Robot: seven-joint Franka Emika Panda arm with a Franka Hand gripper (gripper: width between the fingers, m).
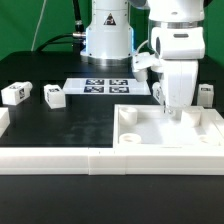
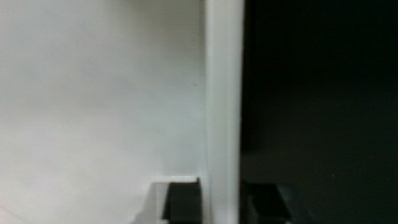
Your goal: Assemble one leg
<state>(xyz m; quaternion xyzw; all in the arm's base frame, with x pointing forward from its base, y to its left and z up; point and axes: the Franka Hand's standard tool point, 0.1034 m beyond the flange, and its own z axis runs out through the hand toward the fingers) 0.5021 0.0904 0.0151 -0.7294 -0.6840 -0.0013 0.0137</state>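
Note:
The large flat white panel lies on the black table at the exterior view's right. My gripper points straight down at its far rim. In the wrist view the gripper straddles the panel's raised rim, with one dark finger over the white panel face and the other over the black table, both against the rim. Four white legs with tags lie loose on the table: two at the exterior view's left and two at the right. No leg is in the gripper.
The marker board lies at the back middle, before the robot's base. A long white barrier runs across the table, with more black table in front of it, with a raised end at the left.

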